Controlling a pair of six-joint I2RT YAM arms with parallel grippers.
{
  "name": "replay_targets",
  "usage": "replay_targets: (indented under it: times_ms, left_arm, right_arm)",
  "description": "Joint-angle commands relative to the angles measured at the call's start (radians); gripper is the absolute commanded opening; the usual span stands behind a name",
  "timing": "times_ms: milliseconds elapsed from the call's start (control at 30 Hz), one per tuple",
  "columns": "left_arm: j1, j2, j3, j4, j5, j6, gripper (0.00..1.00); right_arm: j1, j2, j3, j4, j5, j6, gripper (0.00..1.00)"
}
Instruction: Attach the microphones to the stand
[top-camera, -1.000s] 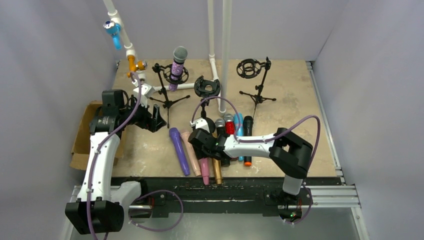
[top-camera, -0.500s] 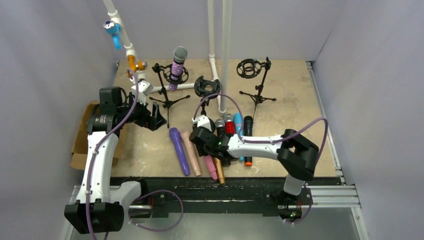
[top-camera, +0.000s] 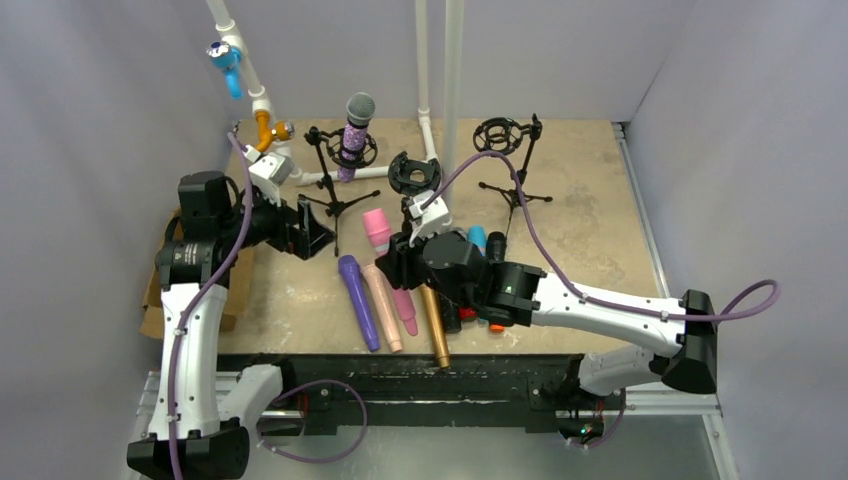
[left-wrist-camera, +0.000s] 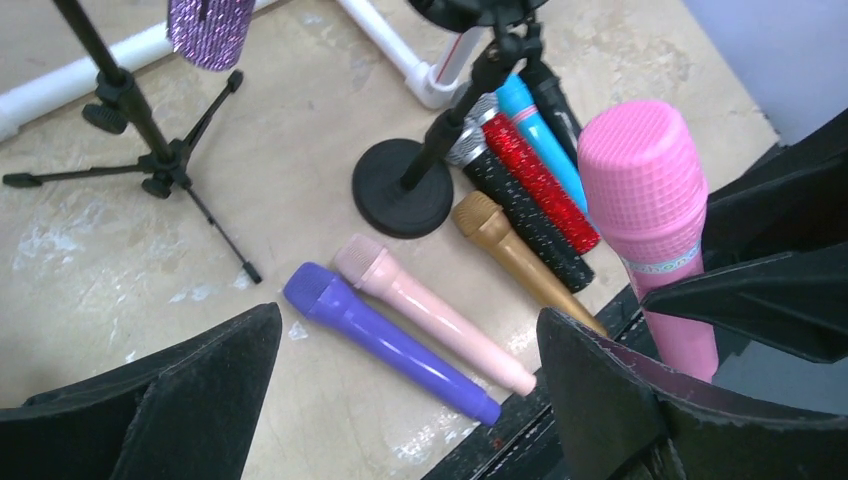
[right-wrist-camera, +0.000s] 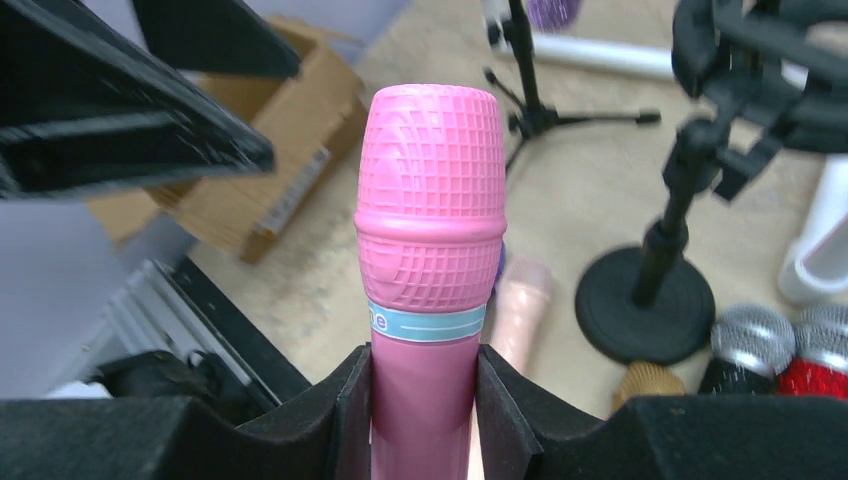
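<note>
The right end effector (right-wrist-camera: 422, 372) grips the pink microphone (right-wrist-camera: 428, 230) by its handle and holds it above the table (top-camera: 590, 180). The head of the microphone points toward the left end effector (top-camera: 312, 228), which is wide open with nothing between its fingers. The purple microphone (top-camera: 357, 300), the peach microphone (top-camera: 383, 300) and the gold microphone (top-camera: 434, 325) lie side by side on the table.

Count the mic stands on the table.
3: the left tripod stand holds the purple glitter microphone, the round-base stand sits mid-table, the right tripod stand is empty. None seems hidden.
</note>
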Motion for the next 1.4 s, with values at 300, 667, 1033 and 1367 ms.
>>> replay_targets:
  times_ms: [300, 667, 1033, 1367]
  left_arm:
    - [0.003, -0.009, 0.077, 0.190, 0.419, -0.279, 1.00]
    - [-0.010, -0.020, 0.050, 0.309, 0.483, -0.374, 1.00]
    - [-0.010, -0.026, 0.081, 0.238, 0.503, -0.258, 1.00]
    - [-0.010, -0.052, -0.004, 0.624, 0.501, -0.730, 1.00]
  right_arm:
    - [0.014, 0.087, 0.321, 0.546, 0.092, -0.413, 0.17]
    - [0.015, 0.256, 0.493, 0.655, 0.041, -0.460, 0.16]
    - [0.015, 0.217, 0.422, 0.720, 0.080, -0.573, 0.14]
    - [0.032, 0.231, 0.374, 0.868, 0.121, -0.574, 0.09]
